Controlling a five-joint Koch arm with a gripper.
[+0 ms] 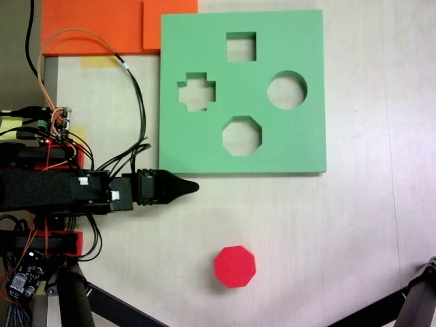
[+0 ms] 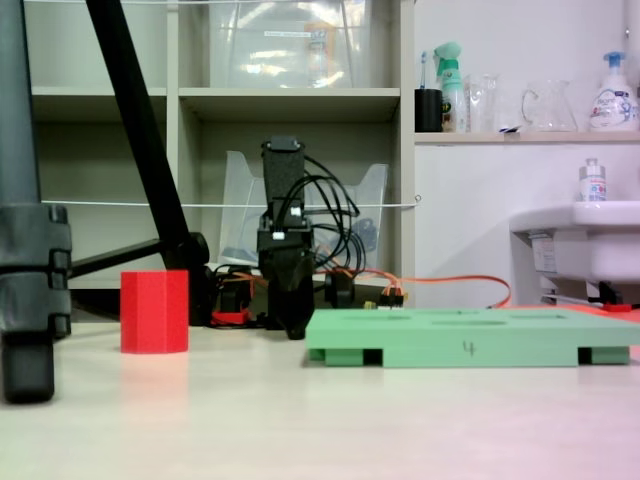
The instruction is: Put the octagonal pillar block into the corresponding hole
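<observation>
We see the gripper point(image 1: 191, 185) pinched together, empty; the octagonal pillar block point(image 1: 235, 266) may topple if we approach low.

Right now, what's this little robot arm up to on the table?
It is set to fit the red octagonal block into the eight-sided hole of the green foam board, but nothing is held yet. The block stands alone on the table, apart from the board. In a fixed view from above, the gripper sits just off the board's near edge, short of the block. Its jaws are nearly shut.
</observation>
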